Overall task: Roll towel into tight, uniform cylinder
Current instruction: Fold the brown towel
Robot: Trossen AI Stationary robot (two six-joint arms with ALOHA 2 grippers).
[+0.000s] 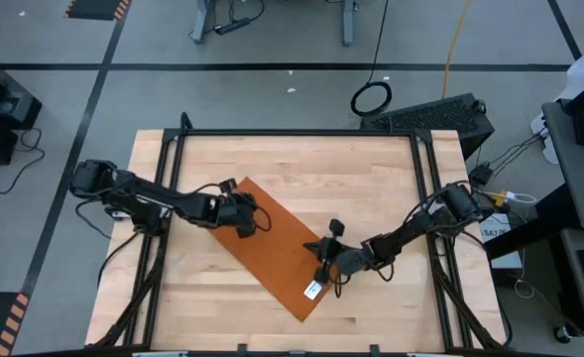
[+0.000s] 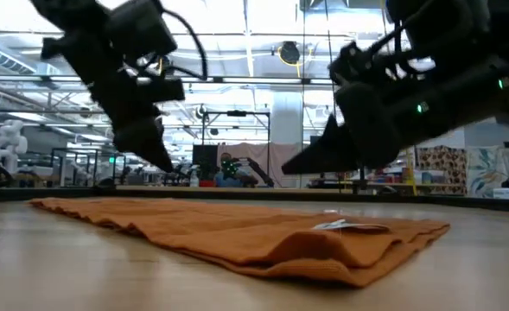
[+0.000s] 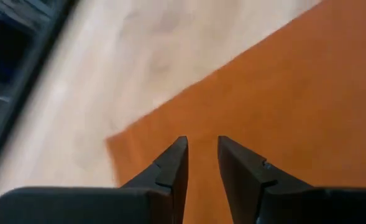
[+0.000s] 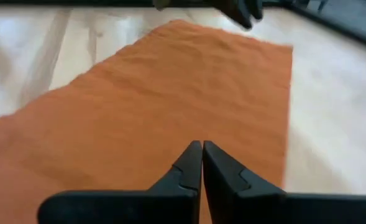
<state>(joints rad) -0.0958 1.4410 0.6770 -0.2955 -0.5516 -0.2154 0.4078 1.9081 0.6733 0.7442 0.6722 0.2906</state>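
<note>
The rust-orange towel (image 1: 277, 243) lies flat on the wooden table (image 1: 371, 178) as a long folded strip. It runs slantwise from the far left to the near right. A small white tag (image 1: 312, 289) sits on its near right end. My left gripper (image 1: 260, 226) hovers over the strip's far left end (image 3: 139, 143), open by a narrow gap with nothing between the fingers. My right gripper (image 1: 318, 248) is shut, slanting low over the strip's right edge a little beyond the tag; the low view shows its tip (image 2: 290, 164) off the cloth.
Black frame rails (image 1: 292, 132) run along the table's far edge and both sides. Bare wood lies to the right of the towel and along the far edge (image 1: 351, 164). A computer case and cables (image 1: 440, 114) stand on the floor beyond the far right corner.
</note>
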